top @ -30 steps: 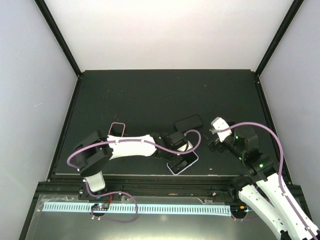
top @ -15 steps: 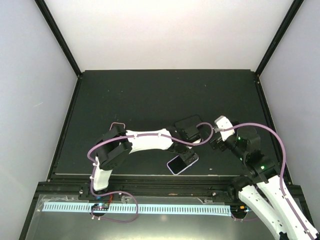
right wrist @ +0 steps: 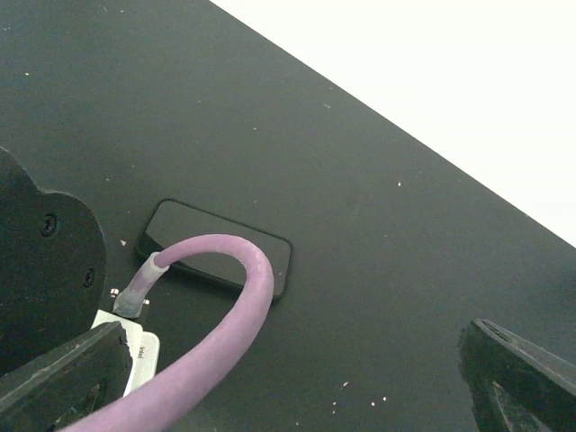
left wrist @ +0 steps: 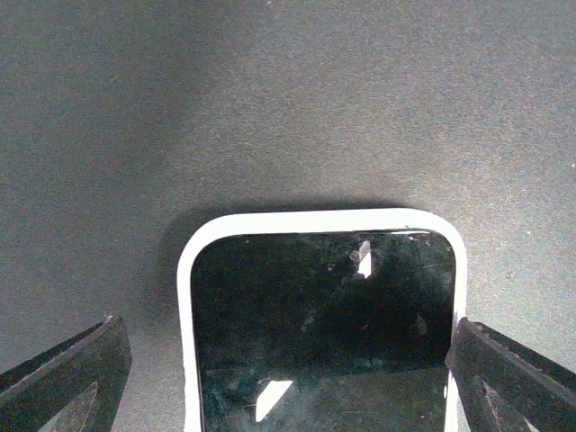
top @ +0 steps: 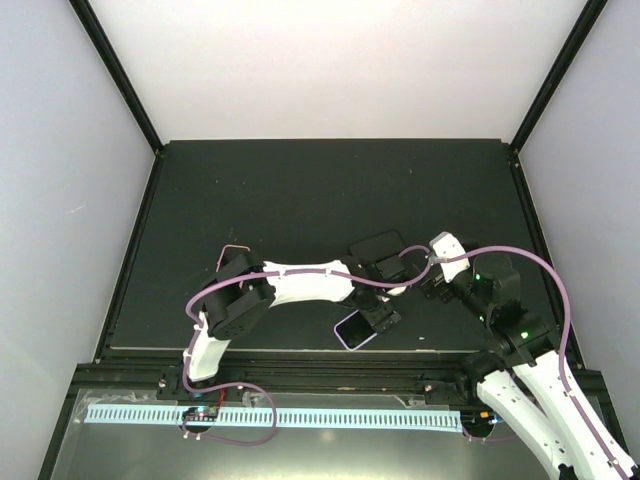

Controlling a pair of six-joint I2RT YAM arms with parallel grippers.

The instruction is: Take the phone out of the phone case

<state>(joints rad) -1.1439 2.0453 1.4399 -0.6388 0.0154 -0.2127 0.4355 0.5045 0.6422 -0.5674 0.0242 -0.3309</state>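
I am hovering my left gripper [left wrist: 288, 387] over the phone case [left wrist: 315, 220], jaws spread wide astride its end, gripping nothing; the phone [left wrist: 315, 306] is sitting inside it. Next, I judge, I should be pinching the case's edges. My right gripper [right wrist: 288, 378], beside the case, is hanging open and empty.

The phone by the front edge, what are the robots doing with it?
The left arm's open fingers straddle the phone without gripping it. The phone lies in its white case on the black table. The right arm's fingers nearby are open and empty.
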